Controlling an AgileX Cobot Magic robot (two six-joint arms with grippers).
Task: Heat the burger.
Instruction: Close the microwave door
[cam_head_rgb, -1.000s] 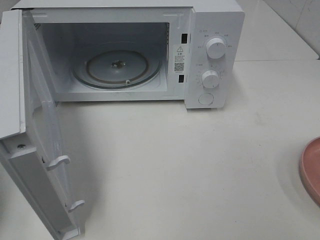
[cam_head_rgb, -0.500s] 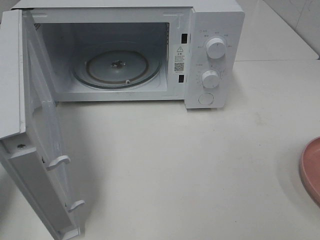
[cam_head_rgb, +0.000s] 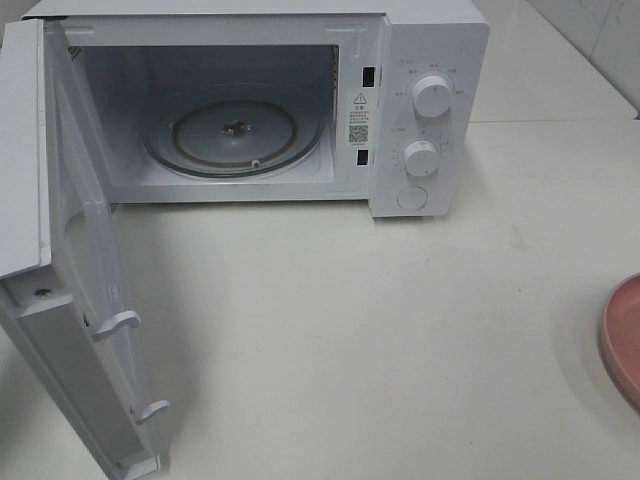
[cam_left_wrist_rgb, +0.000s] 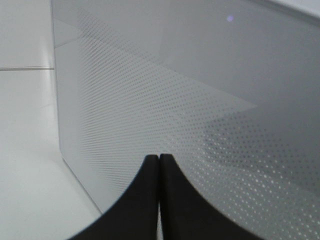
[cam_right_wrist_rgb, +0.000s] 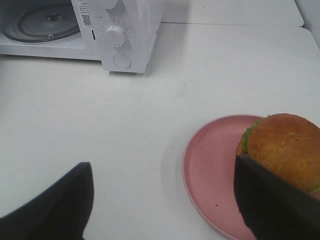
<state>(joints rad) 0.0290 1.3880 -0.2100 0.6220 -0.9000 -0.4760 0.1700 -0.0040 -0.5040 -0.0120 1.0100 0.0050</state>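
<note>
The burger (cam_right_wrist_rgb: 285, 142) shows only in the right wrist view: a golden-brown bun with green lettuce at its edge, sitting on a pink plate (cam_right_wrist_rgb: 210, 165). My right gripper (cam_right_wrist_rgb: 165, 210) is open and wide. One finger (cam_right_wrist_rgb: 272, 202) stands in front of the burger and the other is over bare table, so nothing is gripped. My left gripper (cam_left_wrist_rgb: 159, 165) is shut on nothing, close to the dotted glass of the microwave door (cam_left_wrist_rgb: 200, 100). Neither gripper appears in the exterior high view.
A white microwave (cam_head_rgb: 430, 60) stands at the back with its door (cam_head_rgb: 85, 300) swung out to the left. Its glass turntable (cam_head_rgb: 235, 135) is bare. The pink plate's rim (cam_head_rgb: 622, 340) shows at the right edge. White table lies between them.
</note>
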